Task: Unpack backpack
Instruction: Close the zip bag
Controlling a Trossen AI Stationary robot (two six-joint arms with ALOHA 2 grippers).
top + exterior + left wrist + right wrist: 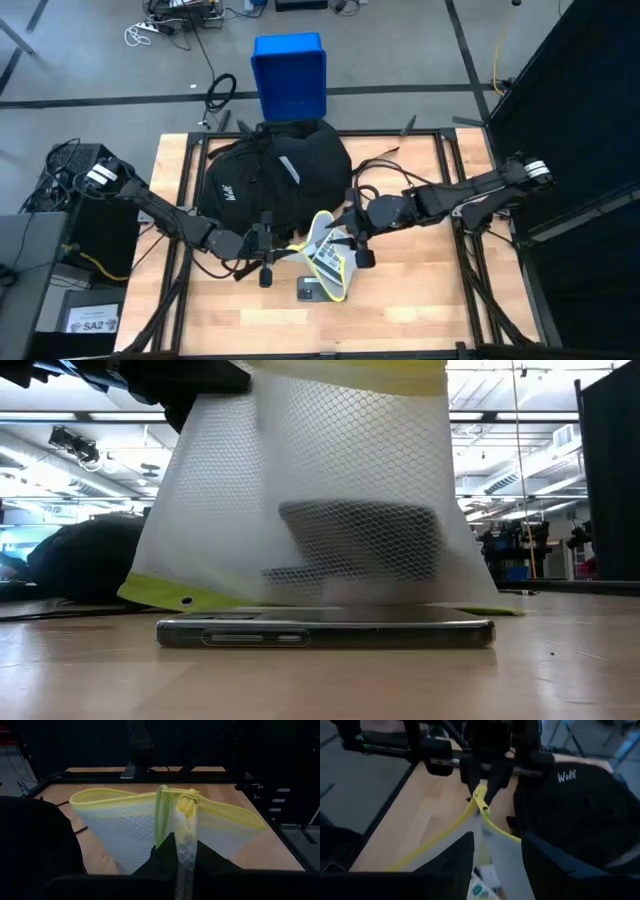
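Backpack point(275, 170) is lying on the counter point(420, 300) behind both sets of jaws. Left gripper point(285, 248) is pinching the yellow rim of a white mesh pouch point(330, 258), jaws closed on its corner. Right gripper point(350, 238) is open and empty over the pouch, above a phone point(310, 289).

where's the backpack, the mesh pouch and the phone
backpack point(290, 170), high view, on its black top panel
mesh pouch point(330, 470), low view, on its white netting
phone point(325, 632), low view, on its side edge, lying flat on the table
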